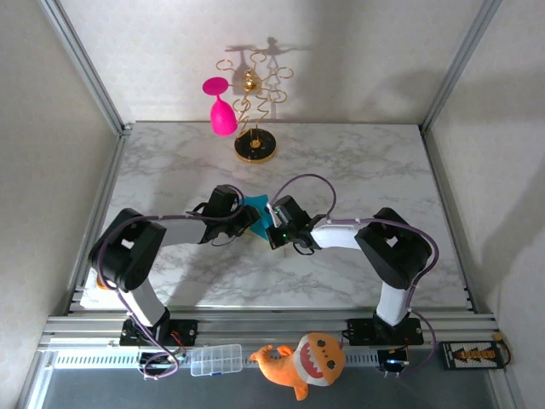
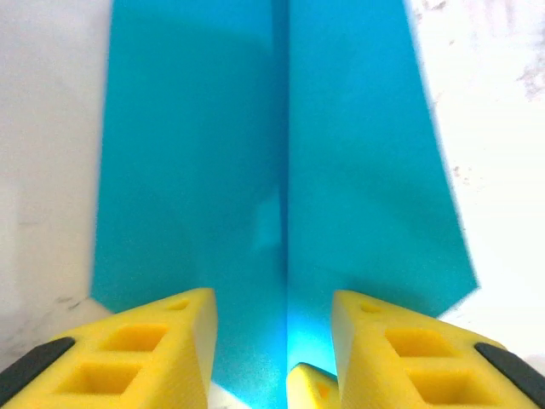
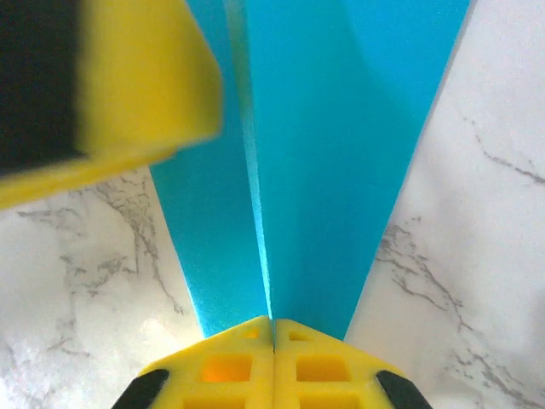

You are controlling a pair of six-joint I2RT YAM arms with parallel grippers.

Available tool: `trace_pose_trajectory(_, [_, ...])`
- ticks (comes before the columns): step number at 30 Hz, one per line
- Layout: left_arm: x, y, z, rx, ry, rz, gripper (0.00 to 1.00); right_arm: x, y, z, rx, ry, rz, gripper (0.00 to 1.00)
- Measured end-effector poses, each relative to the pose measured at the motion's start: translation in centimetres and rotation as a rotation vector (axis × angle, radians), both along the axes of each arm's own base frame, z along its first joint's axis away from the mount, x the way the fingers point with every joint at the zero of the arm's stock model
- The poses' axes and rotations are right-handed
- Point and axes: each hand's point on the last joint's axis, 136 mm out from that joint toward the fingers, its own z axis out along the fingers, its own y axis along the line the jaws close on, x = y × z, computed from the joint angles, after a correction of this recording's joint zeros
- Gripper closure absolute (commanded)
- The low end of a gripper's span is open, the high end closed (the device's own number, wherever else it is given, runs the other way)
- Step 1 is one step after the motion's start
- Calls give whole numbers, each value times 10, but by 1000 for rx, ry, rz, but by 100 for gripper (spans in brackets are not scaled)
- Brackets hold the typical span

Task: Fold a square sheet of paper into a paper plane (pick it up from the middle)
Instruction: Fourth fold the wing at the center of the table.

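The turquoise sheet of paper (image 1: 256, 204) lies folded on the marble table (image 1: 358, 162) between my two grippers. It has two sloping flaps and a raised centre crease (image 2: 285, 170). It narrows toward my right gripper (image 3: 273, 328), which is shut on the end of that crease (image 3: 255, 170). My left gripper (image 2: 272, 341) is open at the opposite, wider end. Its yellow fingers (image 2: 166, 341) straddle the crease without touching it. One left finger (image 3: 128, 85) shows over the paper in the right wrist view. In the top view the left gripper (image 1: 250, 223) and right gripper (image 1: 267, 225) nearly meet.
A gold wire stand (image 1: 255, 149) with a pink goblet (image 1: 222, 115) hanging on it stands at the back of the table. An orange plush toy (image 1: 308, 362) and a clear plastic box (image 1: 216, 360) lie on the front rail below the arm bases.
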Motion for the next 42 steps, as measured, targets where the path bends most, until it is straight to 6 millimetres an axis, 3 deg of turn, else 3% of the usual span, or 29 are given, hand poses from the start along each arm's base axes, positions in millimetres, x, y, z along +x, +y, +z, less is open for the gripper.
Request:
trace_pose_trajectory(5, [1, 5, 18, -26, -50, 11, 61, 0, -4, 0, 80, 61, 19, 100])
trace_pose_trajectory(13, [5, -3, 23, -72, -90, -14, 61, -1, -4, 9, 217, 147, 48, 100])
trace_pose_trajectory(24, [1, -20, 1, -101, -60, -71, 61, -1, -8, 13, 355, 261, 49, 100])
trace_pose_trajectory(42, [0, -23, -9, -79, -49, -87, 63, -8, -7, 0, 399, 383, 55, 100])
